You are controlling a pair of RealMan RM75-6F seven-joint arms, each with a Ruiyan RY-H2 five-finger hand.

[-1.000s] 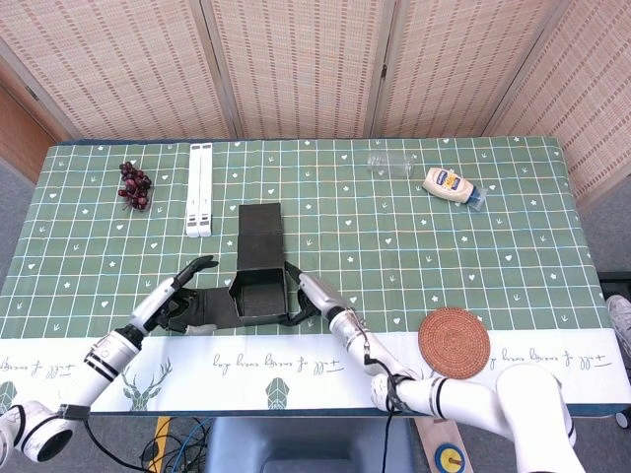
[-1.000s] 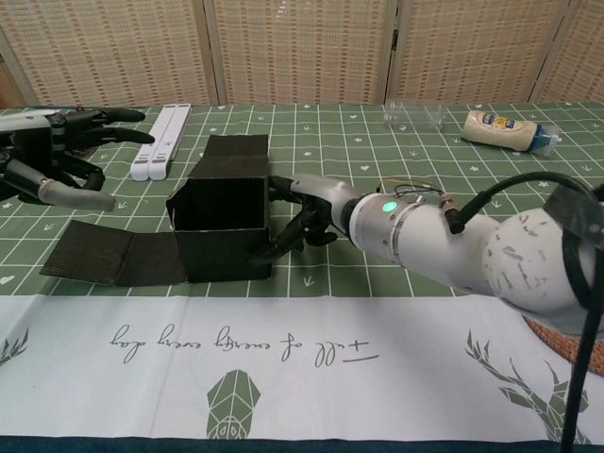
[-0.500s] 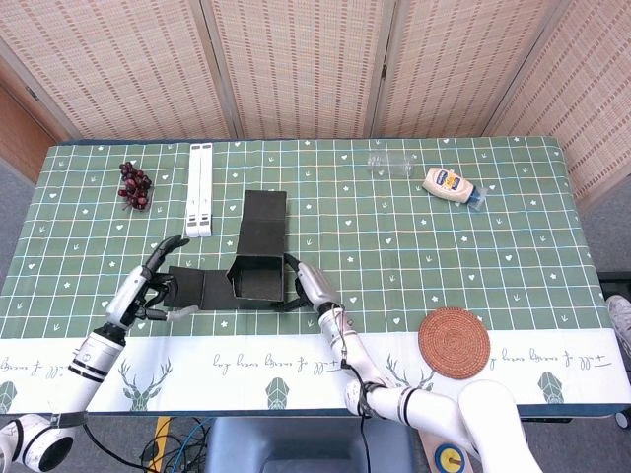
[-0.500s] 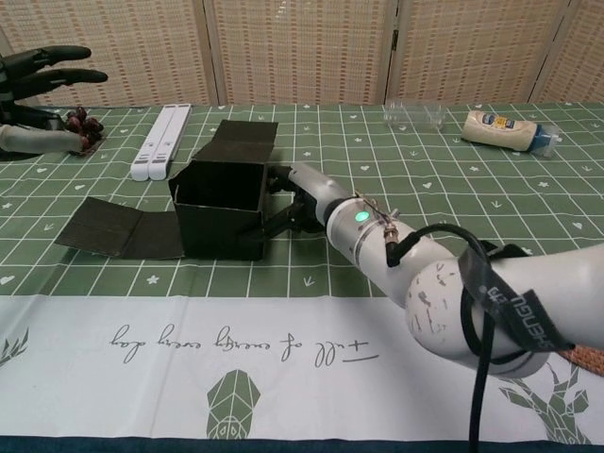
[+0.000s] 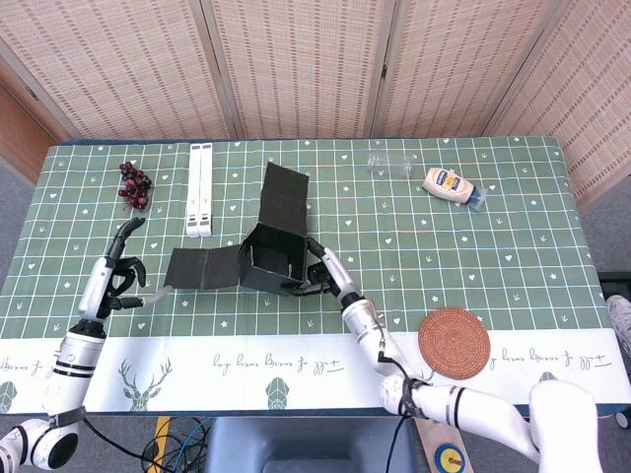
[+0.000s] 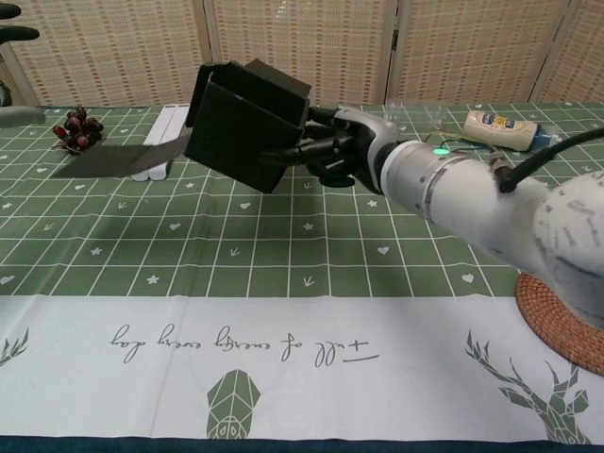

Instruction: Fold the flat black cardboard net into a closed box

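Table (image 5: pixel 513 246): green checked cloth, white printed strip along the near edge.
Box (image 5: pixel 274 253): black cardboard, partly folded, open cavity showing; lifted clear of the table and tilted in the chest view (image 6: pixel 247 123). One flap (image 5: pixel 200 268) lies out to the left, another (image 5: pixel 285 197) stands up behind.
Right hand (image 5: pixel 326 272): grasps the box at its right wall, fingers (image 6: pixel 326 151) wrapped on the side.
Left hand (image 5: pixel 120 274): holds nothing, fingers loosely spread, well left of the box.
Coaster (image 5: pixel 455 342): woven, round, near right edge.
Grapes (image 5: pixel 135 184): far left.
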